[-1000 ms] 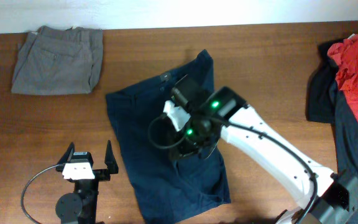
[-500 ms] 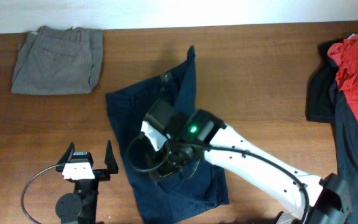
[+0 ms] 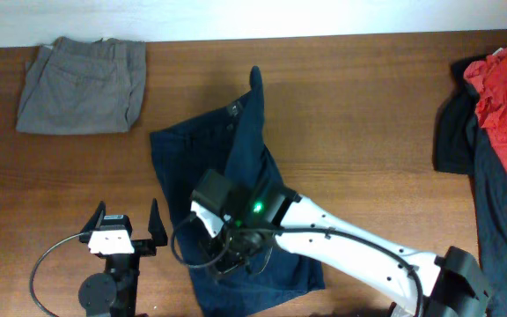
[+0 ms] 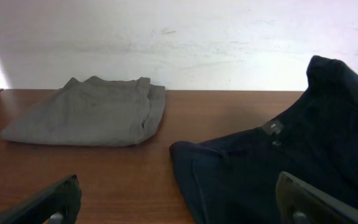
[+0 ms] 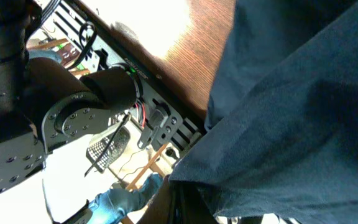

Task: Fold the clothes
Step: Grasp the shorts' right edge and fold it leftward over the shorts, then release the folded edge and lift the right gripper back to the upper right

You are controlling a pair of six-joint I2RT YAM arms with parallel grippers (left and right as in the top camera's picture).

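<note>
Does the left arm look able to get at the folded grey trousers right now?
Likely yes: the left gripper is open and empty, with only bare table between it and the grey trousers. Whether it can stretch that far is unsure.

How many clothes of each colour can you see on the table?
navy-blue trousers: 1
grey-khaki trousers: 1
red garment: 1
black garment: at least 1; I cannot tell if there are more
Total: at least 4
</note>
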